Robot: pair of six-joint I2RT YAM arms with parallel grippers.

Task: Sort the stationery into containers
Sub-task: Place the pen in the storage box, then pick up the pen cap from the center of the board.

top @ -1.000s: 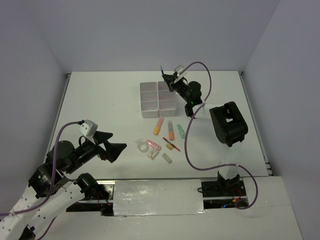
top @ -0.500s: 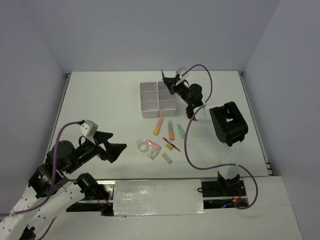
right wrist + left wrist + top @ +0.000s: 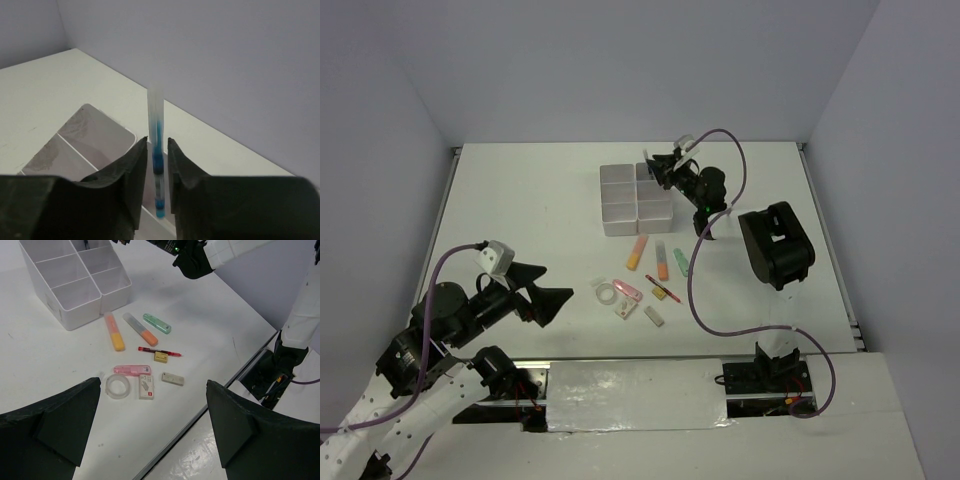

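**While the right gripper (image 3: 157, 145) slackens, the blue pen (image 3: 156, 125) stands in the far box**

Where the arm bases sit at the near edge, the left gripper (image 3: 152, 410) hovers over the table (image 3: 520, 200). Its fingers are spread as wide as they go, with nothing between them. Just beyond it lies the loose stationery: a tape ring (image 3: 117, 386), a white eraser (image 3: 145, 387), a grey eraser (image 3: 172, 378), a pink item (image 3: 132, 370) and a red pen (image 3: 160, 351). A little farther, a peach highlighter (image 3: 114, 332), an orange highlighter (image 3: 140, 329) and a green highlighter (image 3: 156, 323) lie side by side.

Farther still stand the containers (image 3: 82, 315). Over their far right box hangs the right gripper, its fingers only narrowly parted around the blue pen. The pen stands upright, tip down inside that box. It rests against one finger with a sliver of space on its other side, so it is not pinched.

A second ago the pen's top stood higher above the block; it has since sunk. The left arm has not moved.
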